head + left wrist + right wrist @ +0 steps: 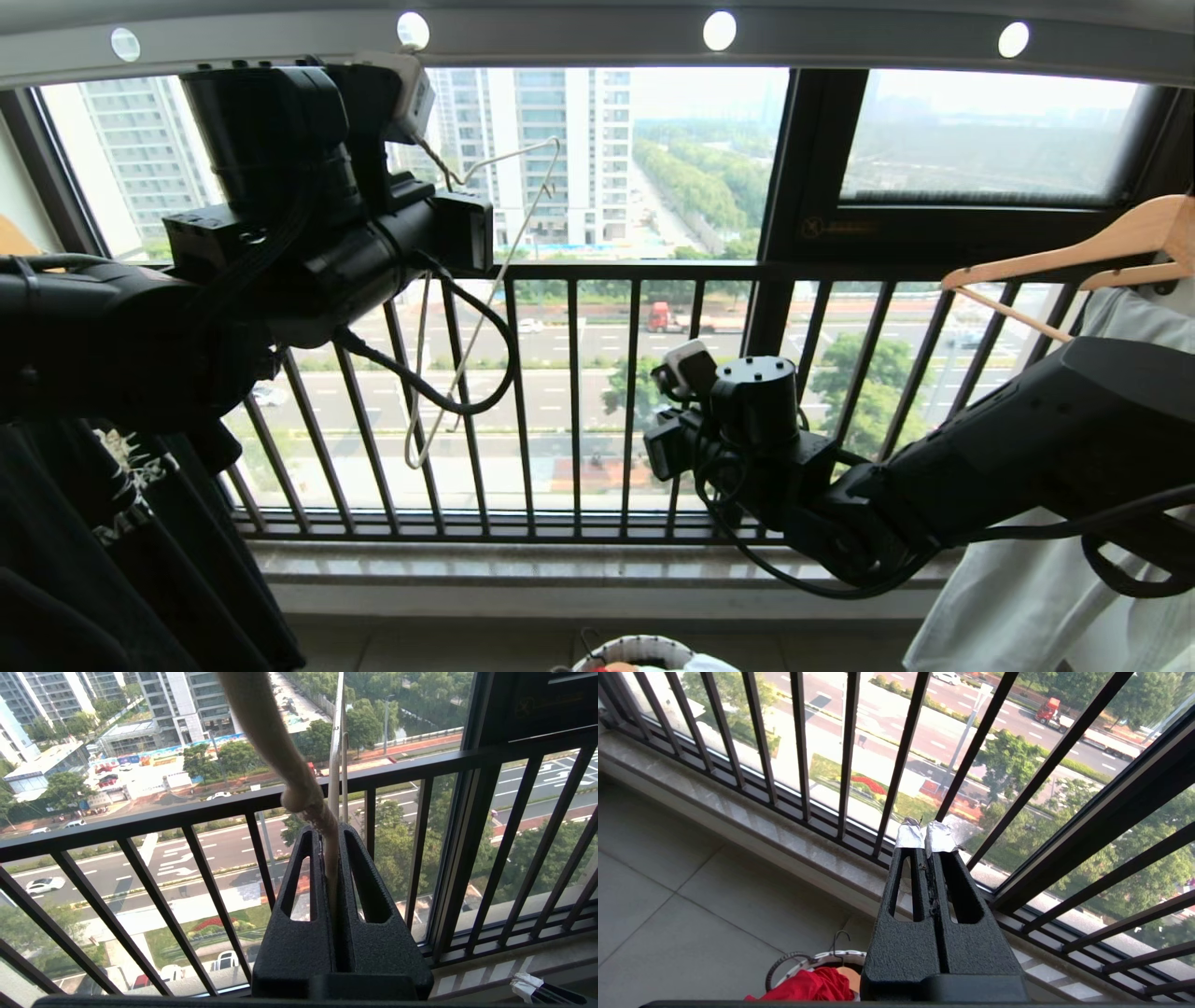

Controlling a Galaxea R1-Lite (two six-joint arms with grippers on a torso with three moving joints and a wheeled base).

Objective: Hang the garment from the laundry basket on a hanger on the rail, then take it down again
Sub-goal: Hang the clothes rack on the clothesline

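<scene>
One left tool (pixel 329 835) clamps the hanger (pixel 485 299) below the rail (pixel 597 42); right tool (pixel 927 837) closed, empty

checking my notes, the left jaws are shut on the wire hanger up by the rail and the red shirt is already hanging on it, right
Not quite. The left gripper is shut on the hanger below the rail, but the hanger is bare in the head view. The right wrist view shows the garment in the laundry basket on the floor.
</scene>
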